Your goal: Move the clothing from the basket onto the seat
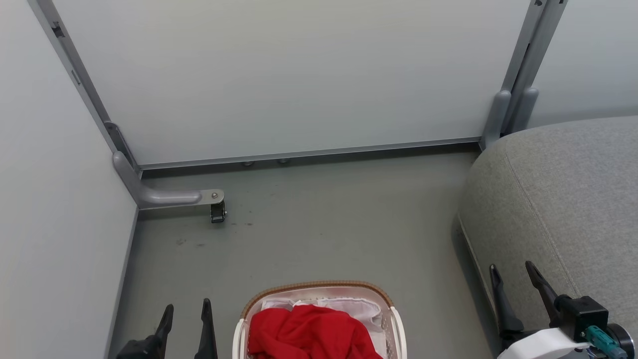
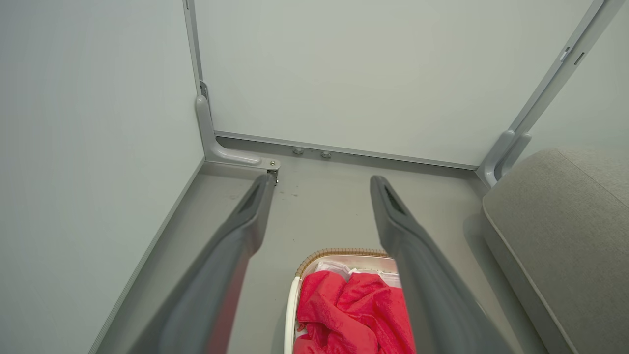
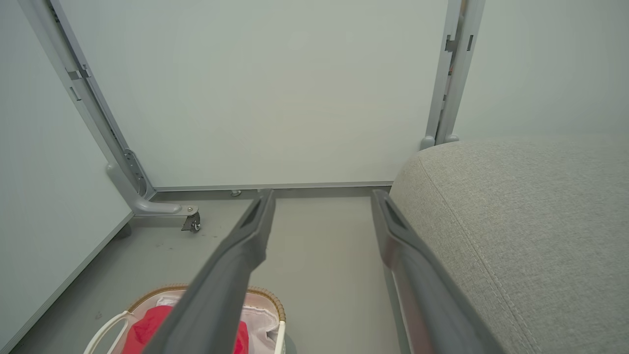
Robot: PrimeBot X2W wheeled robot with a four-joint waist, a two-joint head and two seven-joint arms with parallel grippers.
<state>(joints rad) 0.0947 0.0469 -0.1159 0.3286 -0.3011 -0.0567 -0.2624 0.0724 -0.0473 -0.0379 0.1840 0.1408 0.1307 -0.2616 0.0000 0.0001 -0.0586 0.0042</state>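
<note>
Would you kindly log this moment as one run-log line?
stage: not started | clothing: in basket | seat: visible part bare | left gripper: open, empty | right gripper: open, empty

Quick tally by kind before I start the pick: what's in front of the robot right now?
Basket: 1
Red clothing heap: 1, garments within it cannot be told apart
Seat: 1
Grippers: 2, left gripper and right gripper, both open
Castor wheel: 1
Total: 6
</note>
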